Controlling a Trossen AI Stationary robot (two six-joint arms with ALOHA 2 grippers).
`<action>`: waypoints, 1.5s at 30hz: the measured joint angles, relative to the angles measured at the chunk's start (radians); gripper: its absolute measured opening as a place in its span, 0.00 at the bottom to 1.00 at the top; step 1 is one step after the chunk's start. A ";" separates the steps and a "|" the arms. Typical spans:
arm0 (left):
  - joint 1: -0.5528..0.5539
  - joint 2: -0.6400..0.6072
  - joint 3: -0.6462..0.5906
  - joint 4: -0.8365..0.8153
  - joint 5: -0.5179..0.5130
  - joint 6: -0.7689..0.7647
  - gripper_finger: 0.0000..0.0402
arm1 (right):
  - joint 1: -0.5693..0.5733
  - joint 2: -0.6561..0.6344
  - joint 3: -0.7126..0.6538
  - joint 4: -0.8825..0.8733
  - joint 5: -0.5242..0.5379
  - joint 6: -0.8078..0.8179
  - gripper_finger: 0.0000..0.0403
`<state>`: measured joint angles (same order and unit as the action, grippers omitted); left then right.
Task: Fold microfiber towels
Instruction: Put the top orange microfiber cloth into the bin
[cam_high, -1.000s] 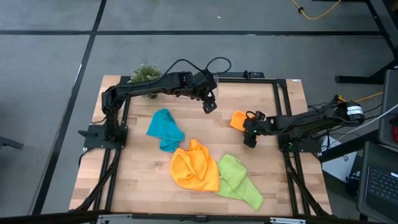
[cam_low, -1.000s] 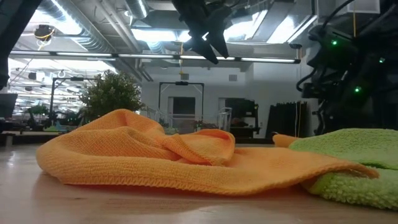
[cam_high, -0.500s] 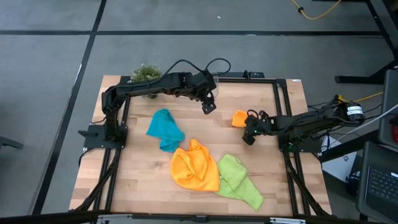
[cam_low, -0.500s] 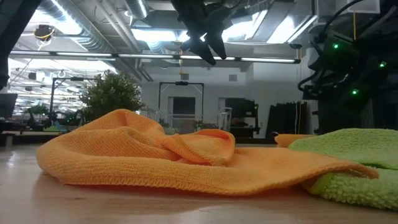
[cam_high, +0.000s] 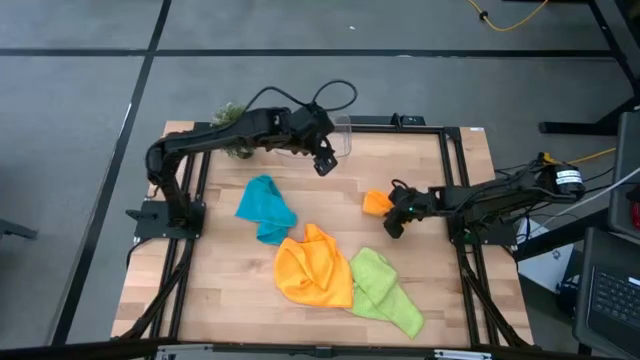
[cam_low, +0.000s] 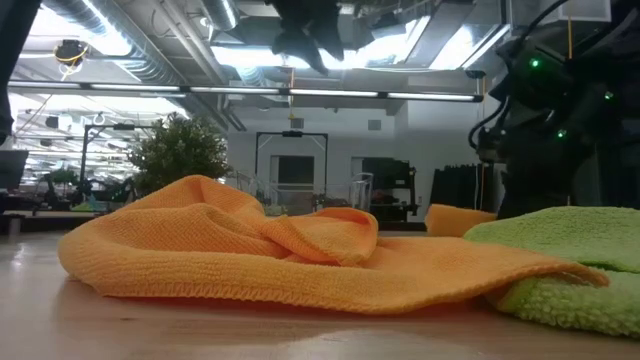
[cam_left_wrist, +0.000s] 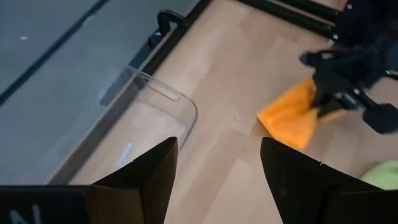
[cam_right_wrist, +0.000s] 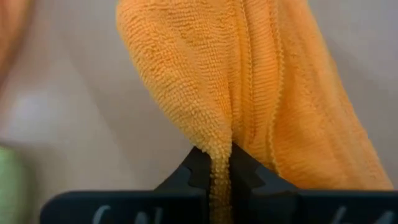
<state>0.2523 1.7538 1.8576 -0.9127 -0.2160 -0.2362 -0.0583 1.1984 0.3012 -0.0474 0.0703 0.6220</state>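
A small orange towel (cam_high: 376, 201) lies bunched at the table's right middle, with my right gripper (cam_high: 389, 209) shut on its right end; the low view shows this towel (cam_low: 458, 218) behind the green one. A larger orange towel (cam_high: 314, 265) lies crumpled at the near centre. Its right edge touches the lime green towel (cam_high: 384, 290). The teal towel (cam_high: 266, 208) lies crumpled left of centre. My left gripper (cam_high: 323, 163) hangs open above the far centre of the table, holding nothing. My right gripper pinches a gathered fold (cam_right_wrist: 216, 144) of the small orange towel between its two fingertips (cam_right_wrist: 198, 163), several layers together. The fingers come at it from the table's right side. The towel spreads away from the fingers toward the table's left; the low view hides its underside.
A clear plastic tub (cam_high: 340, 135) stands at the far edge just beyond my left gripper, and shows too in the left wrist view (cam_left_wrist: 155, 112). A small potted plant (cam_high: 228, 115) stands at the far left corner. Bare wood (cam_high: 230, 280) lies at the near left.
My right gripper has taken hold of the small orange towel and drawn it a little toward the table's left and near edge; the towel is bunched narrower than before. My left gripper has gone up and toward the far left, still open.
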 joint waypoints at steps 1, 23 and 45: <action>0.000 -0.006 0.000 0.000 -0.010 0.000 0.56 | -0.001 0.000 -0.001 0.018 -0.021 0.006 0.05; 0.000 -0.039 0.000 -0.023 -0.038 0.000 0.56 | -0.122 -0.002 0.136 0.314 -0.004 -0.093 0.05; -0.053 -0.157 0.000 -0.135 -0.087 -0.001 0.56 | -0.455 0.649 1.166 -0.195 -0.200 -0.897 0.05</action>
<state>0.1991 1.5973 1.8580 -1.0481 -0.3031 -0.2371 -0.5129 1.8475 1.4672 -0.2428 -0.1296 -0.2754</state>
